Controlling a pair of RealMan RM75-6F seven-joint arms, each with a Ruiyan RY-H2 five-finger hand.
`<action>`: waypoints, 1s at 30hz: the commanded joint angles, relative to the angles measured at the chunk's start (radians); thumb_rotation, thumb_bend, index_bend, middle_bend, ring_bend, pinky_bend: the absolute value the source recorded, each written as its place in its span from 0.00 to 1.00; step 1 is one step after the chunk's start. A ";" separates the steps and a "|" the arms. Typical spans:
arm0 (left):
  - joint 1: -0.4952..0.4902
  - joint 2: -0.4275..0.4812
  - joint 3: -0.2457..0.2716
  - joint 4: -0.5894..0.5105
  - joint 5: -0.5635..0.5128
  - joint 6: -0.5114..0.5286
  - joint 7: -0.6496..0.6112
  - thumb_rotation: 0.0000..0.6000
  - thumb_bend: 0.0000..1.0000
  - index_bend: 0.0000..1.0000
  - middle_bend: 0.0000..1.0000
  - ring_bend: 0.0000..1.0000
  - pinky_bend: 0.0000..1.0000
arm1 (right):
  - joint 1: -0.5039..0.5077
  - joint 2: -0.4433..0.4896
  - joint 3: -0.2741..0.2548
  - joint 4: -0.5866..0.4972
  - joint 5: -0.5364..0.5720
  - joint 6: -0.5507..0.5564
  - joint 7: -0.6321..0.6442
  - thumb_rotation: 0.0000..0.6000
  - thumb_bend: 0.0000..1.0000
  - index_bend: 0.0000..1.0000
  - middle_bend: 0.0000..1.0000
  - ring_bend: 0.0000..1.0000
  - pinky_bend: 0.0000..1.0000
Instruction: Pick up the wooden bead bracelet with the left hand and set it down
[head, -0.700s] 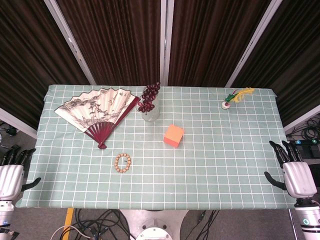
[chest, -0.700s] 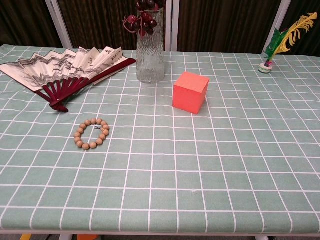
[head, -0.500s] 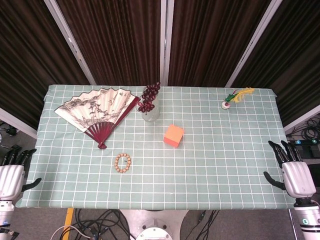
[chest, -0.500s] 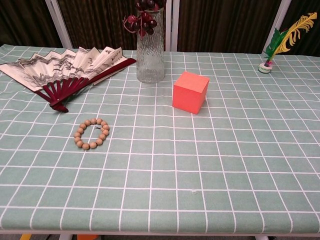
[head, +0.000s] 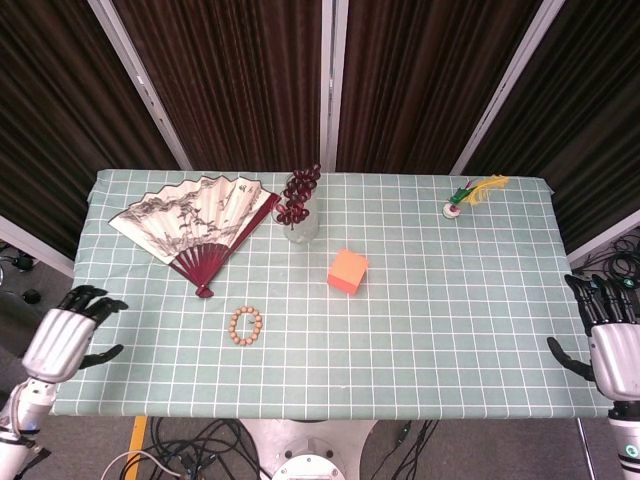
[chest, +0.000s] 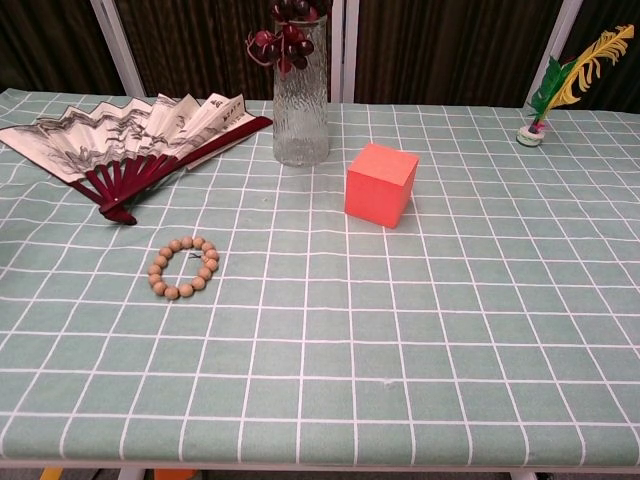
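The wooden bead bracelet lies flat on the green checked tablecloth, a ring of light brown beads in front of the fan's handle. My left hand hovers over the table's left edge, well to the left of the bracelet, fingers apart and holding nothing. My right hand is off the table's right edge, fingers spread and empty. Neither hand shows in the chest view.
An open paper fan lies at the back left. A glass vase with dark berries stands behind the bracelet. An orange cube sits mid-table. A feathered shuttlecock rests at the back right.
My left hand has moved right and up toward the table's left edge. My right hand has risen slightly. The bracelet has not moved.
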 joint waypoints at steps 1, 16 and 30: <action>-0.146 -0.067 0.018 0.120 0.154 -0.071 -0.088 1.00 0.02 0.44 0.51 0.35 0.32 | 0.002 0.003 -0.006 -0.001 -0.008 -0.009 0.003 1.00 0.16 0.00 0.12 0.00 0.07; -0.383 -0.297 0.057 0.258 0.191 -0.391 0.061 1.00 0.03 0.41 0.45 0.20 0.22 | -0.022 -0.012 -0.009 0.016 0.003 0.013 0.027 1.00 0.16 0.00 0.12 0.00 0.07; -0.403 -0.396 0.039 0.279 0.066 -0.440 0.187 1.00 0.15 0.41 0.45 0.16 0.18 | -0.024 -0.021 -0.008 0.031 0.018 0.000 0.041 1.00 0.16 0.00 0.11 0.00 0.05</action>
